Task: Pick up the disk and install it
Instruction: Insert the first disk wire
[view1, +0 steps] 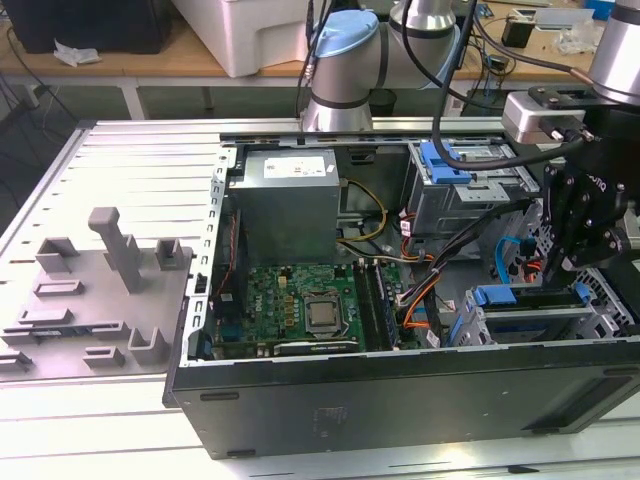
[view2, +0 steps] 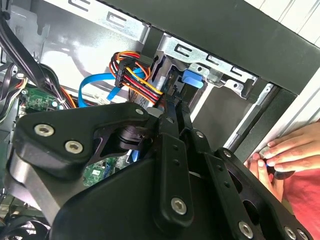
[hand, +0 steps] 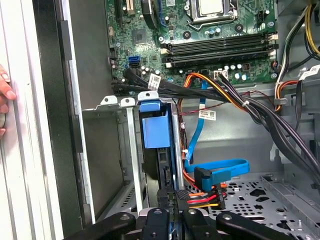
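Note:
In the first wrist view the disk (hand: 167, 172) stands edge-on in the slot of the metal drive bay (hand: 127, 150), seen as a thin dark slab with a blue rail along it. My gripper (hand: 173, 212) is shut on its near edge, one black finger on each side. A blue plastic piece (hand: 156, 125) caps the bay's far end. In the second wrist view the fingertips (view2: 175, 107) meet just before the same bay (view2: 210, 65). In the exterior view my gripper (view1: 560, 265) hangs over the lower bay (view1: 525, 322) at the case's right.
The open computer case (view1: 400, 400) holds a motherboard (view1: 300, 305), a power supply (view1: 290, 200) and an upper bay (view1: 470, 175). Blue and orange cables (hand: 215, 170) run close beside the bay. A person's hands are beyond the case's outer edge. A grey fixture (view1: 100, 290) lies at the exterior view's left.

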